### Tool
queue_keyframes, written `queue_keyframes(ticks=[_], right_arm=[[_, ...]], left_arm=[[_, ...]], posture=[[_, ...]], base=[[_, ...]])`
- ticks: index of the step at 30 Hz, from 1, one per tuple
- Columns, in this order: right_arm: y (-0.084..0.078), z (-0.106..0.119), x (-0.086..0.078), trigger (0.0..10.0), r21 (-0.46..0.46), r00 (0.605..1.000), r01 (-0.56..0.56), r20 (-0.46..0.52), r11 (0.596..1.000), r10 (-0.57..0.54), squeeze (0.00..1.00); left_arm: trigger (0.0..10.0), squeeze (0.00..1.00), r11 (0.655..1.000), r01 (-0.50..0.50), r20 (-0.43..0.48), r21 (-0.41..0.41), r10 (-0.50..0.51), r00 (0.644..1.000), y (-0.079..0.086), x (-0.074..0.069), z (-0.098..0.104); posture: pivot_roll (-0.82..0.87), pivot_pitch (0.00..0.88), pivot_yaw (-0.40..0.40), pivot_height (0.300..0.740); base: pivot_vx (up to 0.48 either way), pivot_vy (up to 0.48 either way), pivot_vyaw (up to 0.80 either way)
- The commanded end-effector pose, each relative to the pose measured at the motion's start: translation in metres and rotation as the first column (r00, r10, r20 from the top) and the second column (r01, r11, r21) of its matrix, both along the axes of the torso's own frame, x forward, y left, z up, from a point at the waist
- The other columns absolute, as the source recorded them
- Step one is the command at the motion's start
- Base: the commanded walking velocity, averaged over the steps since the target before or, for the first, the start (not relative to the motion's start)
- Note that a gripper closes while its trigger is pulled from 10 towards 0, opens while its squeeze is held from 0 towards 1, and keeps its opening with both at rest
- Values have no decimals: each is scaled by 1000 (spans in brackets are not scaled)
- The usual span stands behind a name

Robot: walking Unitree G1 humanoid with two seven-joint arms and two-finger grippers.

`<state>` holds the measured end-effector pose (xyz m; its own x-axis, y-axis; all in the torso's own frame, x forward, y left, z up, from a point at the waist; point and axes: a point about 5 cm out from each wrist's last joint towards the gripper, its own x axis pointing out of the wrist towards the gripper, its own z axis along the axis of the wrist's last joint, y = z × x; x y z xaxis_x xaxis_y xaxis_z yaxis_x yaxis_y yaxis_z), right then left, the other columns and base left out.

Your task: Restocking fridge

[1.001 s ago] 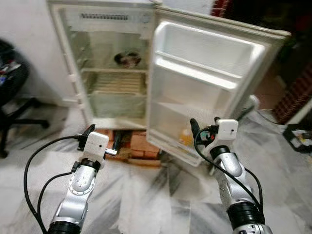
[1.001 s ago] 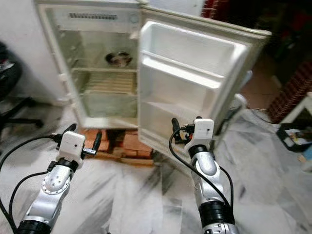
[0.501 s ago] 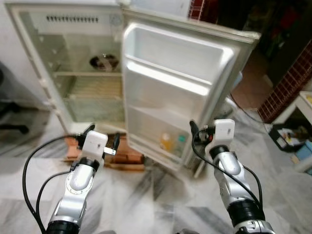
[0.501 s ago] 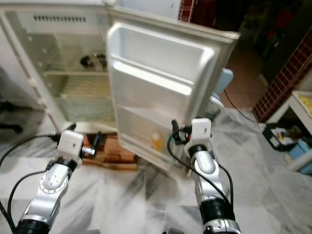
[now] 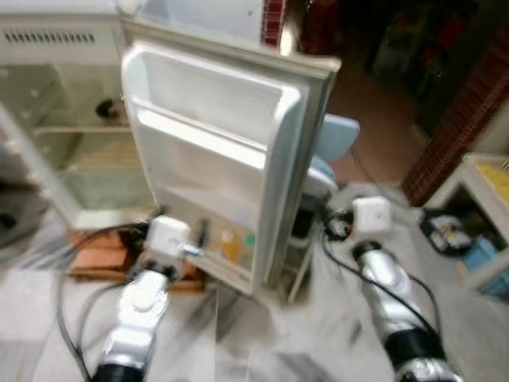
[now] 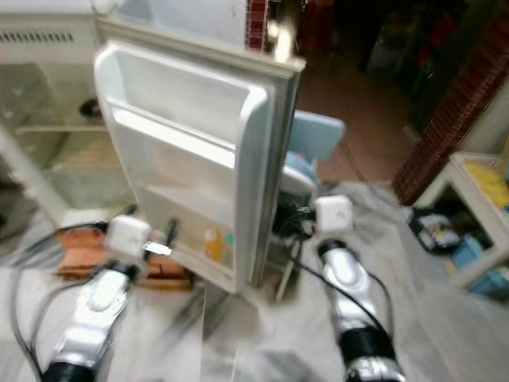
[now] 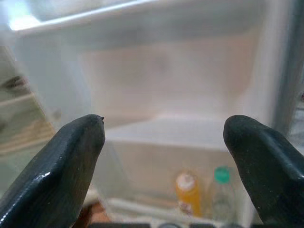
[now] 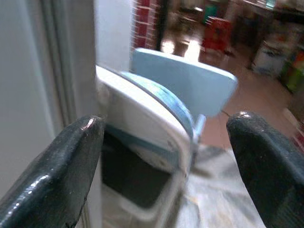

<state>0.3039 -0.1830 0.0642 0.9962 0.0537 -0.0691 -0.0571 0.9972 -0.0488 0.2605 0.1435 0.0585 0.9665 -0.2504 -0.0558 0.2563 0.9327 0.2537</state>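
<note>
The white fridge [image 5: 56, 135] stands open at the left, its door [image 5: 207, 143] swung out toward me. In the door's lowest shelf stand an orange bottle [image 5: 229, 245] and a green-capped bottle [image 5: 249, 241], shown in the left wrist view as the orange bottle [image 7: 187, 192] and the green-capped one [image 7: 219, 187]. My left gripper [image 5: 181, 224] is open and empty, held low in front of that shelf. My right gripper [image 5: 330, 221] is open and empty, just past the door's outer edge. A dark bowl [image 5: 107, 110] sits on a shelf inside the fridge.
A light blue chair [image 5: 330, 139] and a white-and-blue object [image 8: 152, 123] stand behind the door. Red bricks [image 5: 95, 255] prop up the fridge. A white shelf unit [image 5: 477, 183] and a brick wall [image 5: 453, 119] are at the right. The marble floor lies in front.
The camera has swung to the right, so the fridge sits further left in the picture, which is blurred. Both arms stay raised, grippers open and empty.
</note>
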Motion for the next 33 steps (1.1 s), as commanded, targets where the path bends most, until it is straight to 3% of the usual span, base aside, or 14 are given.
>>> queue_keyframes(ticks=[1, 14, 19, 22, 23, 25, 30, 33], right_arm=[[15, 5, 4, 10000, 17, 999, -33, 25, 999, 32, 0], [10, 11, 19, 10000, -29, 1000, 26, 18, 999, -26, 0], [2, 21, 30, 10000, -25, 995, 92, 31, 995, -91, 0], [0, 24, 36, 10000, 22, 992, 122, 25, 992, -123, 0], [3, 28, 39, 10000, 86, 993, 110, 27, 990, -112, 0], [10, 33, 43, 10000, 172, 997, 56, 38, 984, -63, 0], [21, 39, 46, 10000, 249, 998, -38, 56, 968, 25, 0], [29, 46, 47, 10000, 343, 992, -118, 92, 932, 91, 0]], left_arm=[[10000, 0, 999, -28, -15, 25, 28, 999, 11, -4, -3], [10000, 0, 1000, 5, -138, 10, -4, 990, 0, -35, -28], [10000, 0, 1000, 4, -148, 11, -3, 989, -1, -37, -30], [10000, 0, 1000, 2, -148, 16, 0, 989, -1, -35, -29], [10000, 0, 1000, 3, -146, 18, 0, 989, -1, -34, -29], [10000, 0, 1000, 4, -145, 20, -1, 989, -1, -33, -28], [10000, 0, 1000, 8, -146, 23, -5, 989, -2, -32, -28], [10000, 0, 1000, 12, -148, 24, -8, 989, -3, -31, -28]], posture=[[47, 0, -47, 740], [56, 0, -52, 740], [63, 0, -56, 740], [62, 0, -56, 740], [62, 0, -56, 740], [61, 0, -55, 740], [56, 0, -54, 740], [54, 0, -53, 740]], base=[[0, 0, 794], [0, 0, 794], [0, 0, 733], [0, 0, 0], [0, 0, 0], [0, 0, 0], [0, 0, 0], [0, 0, 0]])
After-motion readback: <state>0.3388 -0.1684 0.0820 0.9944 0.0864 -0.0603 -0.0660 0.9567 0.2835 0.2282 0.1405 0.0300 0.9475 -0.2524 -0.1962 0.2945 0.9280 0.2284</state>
